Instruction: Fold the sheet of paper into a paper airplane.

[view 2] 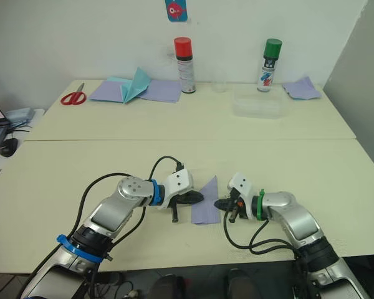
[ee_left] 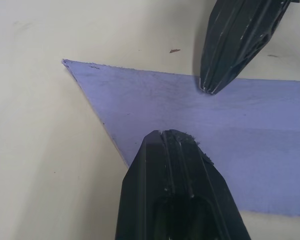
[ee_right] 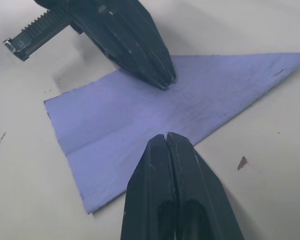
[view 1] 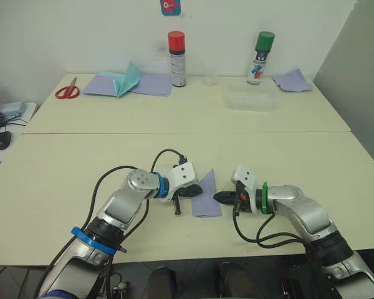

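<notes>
Lower centre of the left eye view: one folded, pointed paper sheet (view 1: pixel 205 195) flat on the pale surface (view 1: pixel 62 168) between the left tool (view 1: pixel 188 192) and right tool (view 1: pixel 223 197), likely pinned from both sides to press a crease; along the top, two spray cans (view 1: pixel 176 58), one pair of scissors (view 1: pixel 67 91). Left wrist view: own fingers together, tip on the lavender paper, opposite tip touching its far edge. Right wrist view: same pairing mirrored, fingers closed, gripping nothing.
</notes>
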`<state>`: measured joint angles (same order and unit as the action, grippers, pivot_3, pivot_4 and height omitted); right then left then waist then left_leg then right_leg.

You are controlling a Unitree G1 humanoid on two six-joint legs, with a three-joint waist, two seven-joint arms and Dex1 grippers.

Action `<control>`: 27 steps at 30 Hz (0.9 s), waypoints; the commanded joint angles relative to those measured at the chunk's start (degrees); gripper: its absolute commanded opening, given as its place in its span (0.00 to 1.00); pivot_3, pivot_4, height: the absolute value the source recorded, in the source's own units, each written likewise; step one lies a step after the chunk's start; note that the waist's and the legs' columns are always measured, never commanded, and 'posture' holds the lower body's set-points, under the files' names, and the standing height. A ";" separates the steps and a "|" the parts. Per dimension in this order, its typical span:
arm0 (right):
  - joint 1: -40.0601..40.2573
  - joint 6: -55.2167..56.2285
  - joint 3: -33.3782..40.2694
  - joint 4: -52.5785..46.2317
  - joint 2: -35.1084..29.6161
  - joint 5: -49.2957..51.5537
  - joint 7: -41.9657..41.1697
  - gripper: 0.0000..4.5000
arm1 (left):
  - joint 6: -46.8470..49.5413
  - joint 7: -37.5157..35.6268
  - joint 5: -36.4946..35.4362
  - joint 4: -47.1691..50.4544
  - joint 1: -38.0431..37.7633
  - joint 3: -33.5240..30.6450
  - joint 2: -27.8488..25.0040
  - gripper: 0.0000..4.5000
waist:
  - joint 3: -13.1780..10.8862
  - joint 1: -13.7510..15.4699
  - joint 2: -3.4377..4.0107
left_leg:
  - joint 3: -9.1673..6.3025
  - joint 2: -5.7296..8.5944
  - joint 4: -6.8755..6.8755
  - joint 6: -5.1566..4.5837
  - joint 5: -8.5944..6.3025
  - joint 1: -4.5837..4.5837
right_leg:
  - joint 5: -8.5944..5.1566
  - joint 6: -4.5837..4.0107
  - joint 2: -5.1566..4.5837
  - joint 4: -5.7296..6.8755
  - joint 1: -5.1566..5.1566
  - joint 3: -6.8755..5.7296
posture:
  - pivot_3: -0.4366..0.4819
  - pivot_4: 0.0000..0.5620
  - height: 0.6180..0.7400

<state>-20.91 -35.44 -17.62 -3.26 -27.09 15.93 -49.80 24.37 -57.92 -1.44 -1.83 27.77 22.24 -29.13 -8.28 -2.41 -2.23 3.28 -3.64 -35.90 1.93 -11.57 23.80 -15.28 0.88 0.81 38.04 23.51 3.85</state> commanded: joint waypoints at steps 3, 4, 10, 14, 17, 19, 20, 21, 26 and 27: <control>-2.06 0.71 1.03 4.50 1.39 -3.26 4.09 0.00 | 1.01 -0.51 1.97 -1.98 -1.45 2.49 -0.75 0.00 | 0.01 -0.02 0.00 | 0.00 -0.01 -0.01 0.00 0.00 -0.03 | 0.00 0.00 0.01 0.01 -0.02 -0.02 | 0.48 0.27 1.00; -2.66 0.83 1.47 5.78 2.14 -3.70 5.32 0.00 | 0.99 -0.59 1.97 -1.98 -1.46 2.52 -0.77 0.00 | 0.01 -0.04 0.00 | 0.00 -0.02 -0.01 0.00 0.00 -0.05 | 0.00 0.00 0.01 0.02 -0.03 -0.01 | 0.48 0.27 1.00; -5.33 1.97 3.69 12.13 6.78 -4.03 9.87 0.00 | 0.79 -0.70 2.18 -2.16 -1.87 2.85 -0.79 0.00 | 0.02 -0.11 0.00 | 0.00 -0.03 -0.04 0.00 0.01 -0.19 | -0.01 -0.02 0.00 0.04 -0.15 0.03 | 0.48 0.27 1.00; -7.10 3.49 3.76 15.52 8.18 -5.05 10.53 0.00 | 0.43 -1.04 2.30 -2.59 -1.80 2.83 -1.07 0.00 | 0.03 -0.25 -0.01 | 0.05 -0.03 -0.04 0.00 0.00 -0.35 | -0.02 -0.03 0.00 0.03 -0.27 0.10 | 0.48 0.27 1.00; -8.42 4.70 3.87 17.71 8.85 -5.98 11.04 0.00 | 0.20 -1.20 2.33 -2.82 -1.78 2.79 -1.20 0.00 | 0.04 -0.34 0.00 | 0.04 -0.04 -0.04 -0.01 0.01 -0.40 | -0.04 -0.08 0.00 0.05 -0.30 0.10 | 0.48 0.27 1.00; -9.46 5.45 3.92 19.38 9.46 -6.51 11.51 0.00 | -0.04 -1.31 2.39 -3.00 -1.80 2.80 -1.26 0.00 | 0.04 -0.46 0.00 | 0.06 -0.04 -0.04 -0.01 0.01 -0.43 | -0.06 -0.12 0.00 0.05 -0.31 0.14 | 0.48 0.27 1.00; -10.11 5.82 4.17 20.49 9.93 -6.73 12.12 0.00 | -0.12 -1.31 2.45 -3.02 -1.86 2.84 -1.26 0.00 | 0.04 -0.49 0.00 | 0.06 -0.04 -0.04 -0.01 0.01 -0.44 | -0.05 -0.12 0.00 0.06 -0.31 0.15 | 0.48 0.27 1.00; -10.93 6.49 4.31 21.88 10.38 -7.13 12.74 0.00 | -0.21 -1.32 2.51 -3.07 -1.90 2.90 -1.24 0.00 | 0.04 -0.54 0.00 | 0.06 -0.04 -0.05 -0.02 0.01 -0.45 | -0.05 -0.12 0.00 0.05 -0.31 0.15 | 0.48 0.27 1.00; -14.11 10.04 4.88 28.86 11.77 -9.62 15.88 0.00 | -0.63 -1.30 2.78 -3.17 -2.09 3.06 -1.25 0.00 | 0.05 -0.70 0.01 | 0.10 -0.03 -0.04 -0.02 0.02 -0.49 | -0.03 -0.13 -0.01 0.05 -0.33 0.19 | 0.48 0.27 1.00; -14.30 10.53 5.00 29.49 11.88 -9.82 15.86 0.00 | -0.70 -1.26 2.81 -3.17 -2.14 3.06 -1.29 0.00 | 0.05 -0.71 0.00 | 0.11 -0.02 -0.03 -0.02 0.02 -0.48 | -0.03 -0.12 -0.01 0.04 -0.33 0.20 | 0.48 0.27 1.00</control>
<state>-35.39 -24.97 -13.48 23.16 -14.72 7.93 -36.03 22.92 -58.21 -0.68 -2.85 27.55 22.51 -29.60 -8.23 -3.12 -2.23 3.39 -3.66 -35.92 1.91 -11.55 23.31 -15.30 0.78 0.80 38.08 23.17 4.04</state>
